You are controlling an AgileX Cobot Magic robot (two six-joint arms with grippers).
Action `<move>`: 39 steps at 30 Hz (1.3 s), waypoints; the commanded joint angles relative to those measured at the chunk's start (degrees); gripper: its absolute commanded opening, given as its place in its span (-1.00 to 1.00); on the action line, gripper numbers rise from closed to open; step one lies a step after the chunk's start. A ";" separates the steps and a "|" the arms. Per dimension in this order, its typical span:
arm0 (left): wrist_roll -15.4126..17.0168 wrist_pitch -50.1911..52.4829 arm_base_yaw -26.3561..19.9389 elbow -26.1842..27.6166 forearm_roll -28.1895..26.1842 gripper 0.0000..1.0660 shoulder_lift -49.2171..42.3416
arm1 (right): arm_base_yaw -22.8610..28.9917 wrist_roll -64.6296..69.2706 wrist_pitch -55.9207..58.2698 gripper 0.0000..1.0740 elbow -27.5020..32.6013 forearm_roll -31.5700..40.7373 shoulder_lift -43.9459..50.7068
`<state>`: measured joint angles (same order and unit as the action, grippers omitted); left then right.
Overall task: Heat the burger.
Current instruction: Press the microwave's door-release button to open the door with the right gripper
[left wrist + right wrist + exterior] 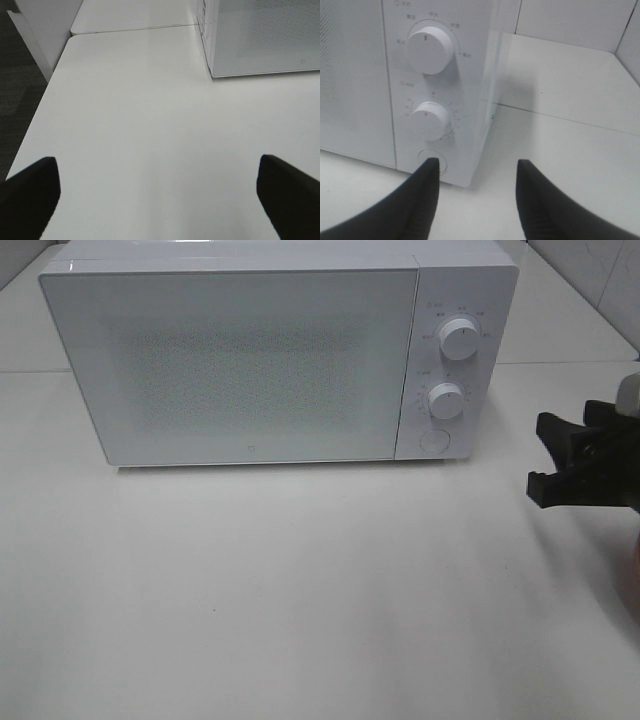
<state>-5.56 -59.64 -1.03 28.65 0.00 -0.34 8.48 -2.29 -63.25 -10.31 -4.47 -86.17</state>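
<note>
Microwave [240,360] shut, burger out of sight: the oven stands at twelve o'clock on the white worktop [300,590]. Its door [230,365] is closed and clouded, so we cannot tell whether the burger lies behind it. None of our three views shows the burger.

The right gripper [540,457] hangs at three o'clock in the high view, jaws spread with nothing between them. It faces the control panel, where a round button [433,440] sits under the lower knob [446,400] and the upper knob [460,338].

The left gripper [156,165] hovers over bare worktop off the oven's nine o'clock end, jaws spread wide and empty.

We judge that a burger will handle as a light, soft thing. The bun would dent under a hard pinch, and the layers could slide apart if it tips. We would take it low across the sides, squeeze gently and keep it level. If it rests on a dish, the dish's rim is the better hold.
</note>
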 commanded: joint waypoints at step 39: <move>0.00 0.40 0.46 -0.17 -0.74 0.88 -1.09 | 28.42 23.20 -5.16 -1.00 -4.41 28.42 -13.18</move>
<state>-5.56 -59.64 -1.03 28.65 0.00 -0.34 36.84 18.16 -68.93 -14.44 23.72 -99.58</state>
